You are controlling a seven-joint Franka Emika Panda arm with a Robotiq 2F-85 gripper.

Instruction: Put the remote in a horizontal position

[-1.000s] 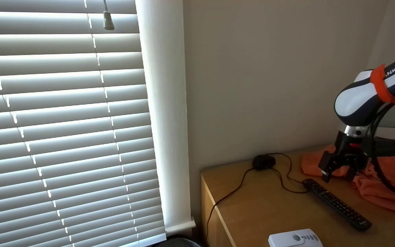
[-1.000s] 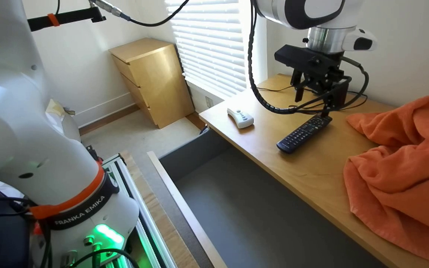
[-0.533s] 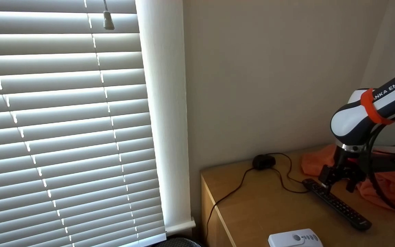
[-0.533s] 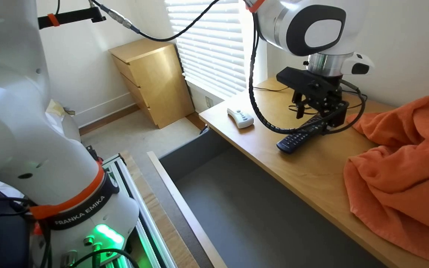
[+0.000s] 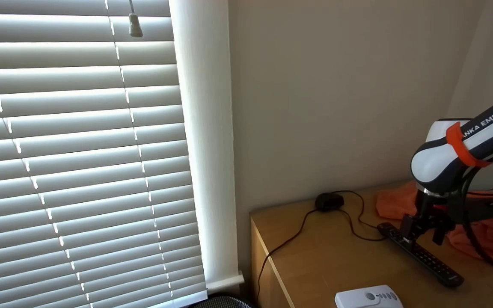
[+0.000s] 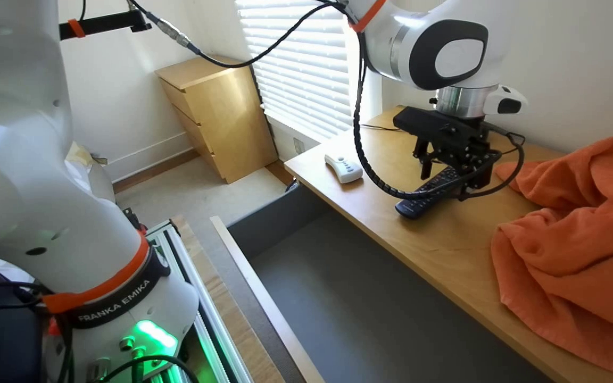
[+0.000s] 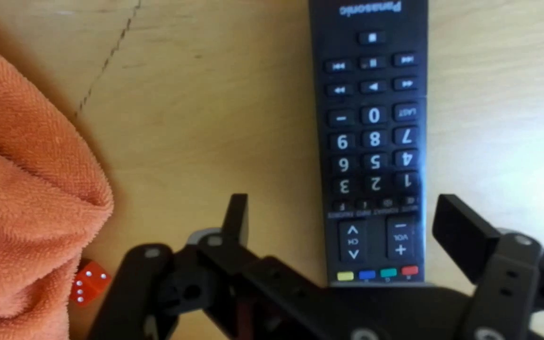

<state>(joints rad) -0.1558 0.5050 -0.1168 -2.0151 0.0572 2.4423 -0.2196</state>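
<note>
Claw [image 7: 347, 222] — fingers [image 7: 465, 238] stand spread apart, low over the wooden top [image 6: 461, 234] | black remote [image 7: 375, 141] — lies flat between the fingers in the wrist view, nearer the one at that view's right; contact unclear | orange cloth [image 7: 26, 198], red die [image 7: 90, 282] beside the claw, past its other finger | white buttoned device [image 6: 344, 168], black corded object [image 5: 329, 202] farther from the claw

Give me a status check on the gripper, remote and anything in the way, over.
Gripper open over remote, jaws either side. Remote flat, face up, ungripped. Cable near one end, might snag.
</note>
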